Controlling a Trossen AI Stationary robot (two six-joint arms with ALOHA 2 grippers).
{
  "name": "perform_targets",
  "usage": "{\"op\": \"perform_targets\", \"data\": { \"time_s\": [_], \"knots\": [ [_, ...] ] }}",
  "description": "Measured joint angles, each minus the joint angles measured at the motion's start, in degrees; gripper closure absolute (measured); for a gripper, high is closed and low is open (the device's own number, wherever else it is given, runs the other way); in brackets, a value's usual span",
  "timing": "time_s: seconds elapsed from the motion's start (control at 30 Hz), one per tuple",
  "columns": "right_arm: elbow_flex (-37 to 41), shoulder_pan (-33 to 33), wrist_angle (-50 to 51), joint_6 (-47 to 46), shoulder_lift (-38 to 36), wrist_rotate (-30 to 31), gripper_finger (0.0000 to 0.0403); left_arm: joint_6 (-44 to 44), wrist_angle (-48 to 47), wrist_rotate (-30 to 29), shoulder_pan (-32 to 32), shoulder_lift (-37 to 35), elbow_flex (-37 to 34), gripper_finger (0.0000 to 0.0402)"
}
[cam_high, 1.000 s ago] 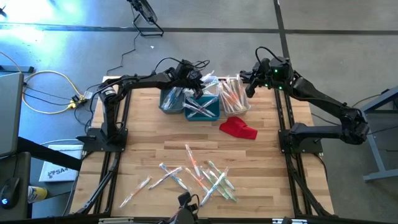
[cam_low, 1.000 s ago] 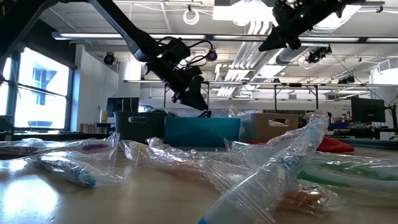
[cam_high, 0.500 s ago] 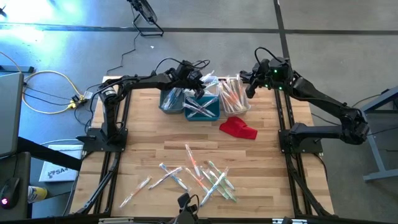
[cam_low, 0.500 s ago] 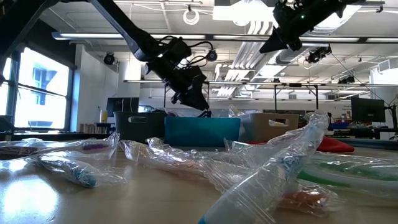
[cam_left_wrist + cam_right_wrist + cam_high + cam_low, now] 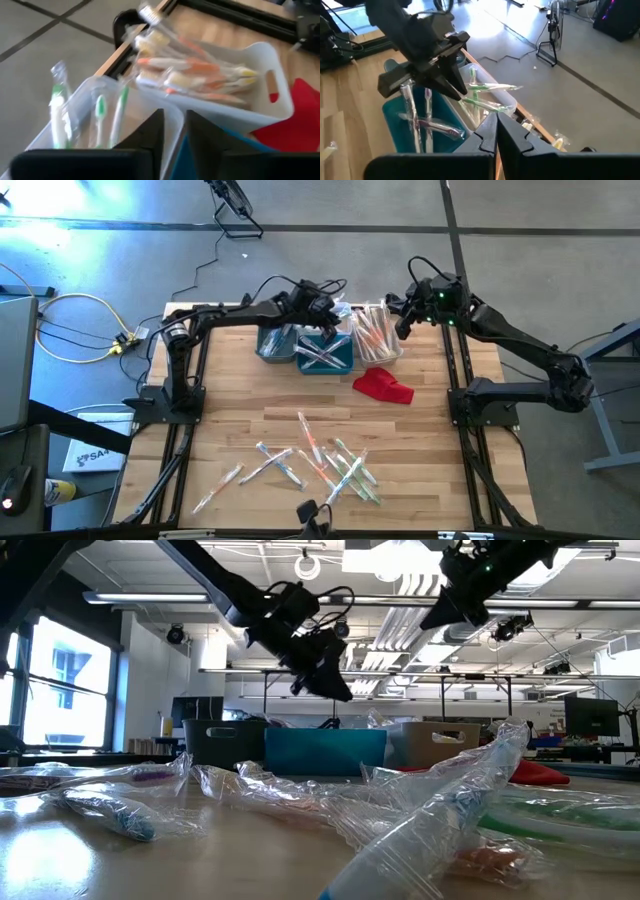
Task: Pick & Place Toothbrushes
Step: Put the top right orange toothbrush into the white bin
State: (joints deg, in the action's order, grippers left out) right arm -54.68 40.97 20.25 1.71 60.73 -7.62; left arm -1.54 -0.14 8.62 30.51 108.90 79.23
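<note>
Loose wrapped toothbrushes (image 5: 320,462) lie on the near half of the table. More lie in the bins at the far edge: orange ones (image 5: 200,75) in the white bin (image 5: 280,97), green ones (image 5: 102,112) in a clear bin (image 5: 167,107), and some in the teal bin (image 5: 325,353). My left gripper (image 5: 327,308) hovers above the teal and clear bins, its fingers a narrow gap apart with nothing between them. My right gripper (image 5: 400,323) hangs shut and empty beside the white bin's right end.
A grey bin (image 5: 273,343) stands left of the teal one. A red cloth (image 5: 383,386) lies just in front of the white bin. Bare wood separates the bins from the loose toothbrushes. Black frame rails (image 5: 462,395) run along both table sides.
My left gripper has risen from just over the teal bin and shifted a little toward the table's right edge, staying above the bins. My right arm has kept still.
</note>
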Motion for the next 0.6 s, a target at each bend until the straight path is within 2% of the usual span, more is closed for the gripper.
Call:
{"op": "perform_targets", "data": {
  "time_s": [0.13, 0.23, 0.33, 0.6],
  "knots": [
    [0.0, 0.0, 1.5, -0.4, 0.0, 0.0, 0.0401, 0.1, -0.3, 0.6, -0.7, 0.0, 1.2, 0.0374],
    [0.0, 0.0, 4.3, -0.4, 0.0, 0.0, 0.0401, -0.1, -0.5, 4.3, -0.6, 0.0, 2.2, 0.0397],
    [0.0, 0.0, 6.6, -0.4, 0.0, 0.0, 0.0401, -0.3, -0.5, 6.3, -0.6, -0.5, 3.0, 0.0394],
    [0.0, 0.0, 8.6, -0.4, 0.0, -0.3, 0.0401, 0.9, -1.7, 5.4, -0.6, -5.8, 3.3, 0.0392]
  ]
}}
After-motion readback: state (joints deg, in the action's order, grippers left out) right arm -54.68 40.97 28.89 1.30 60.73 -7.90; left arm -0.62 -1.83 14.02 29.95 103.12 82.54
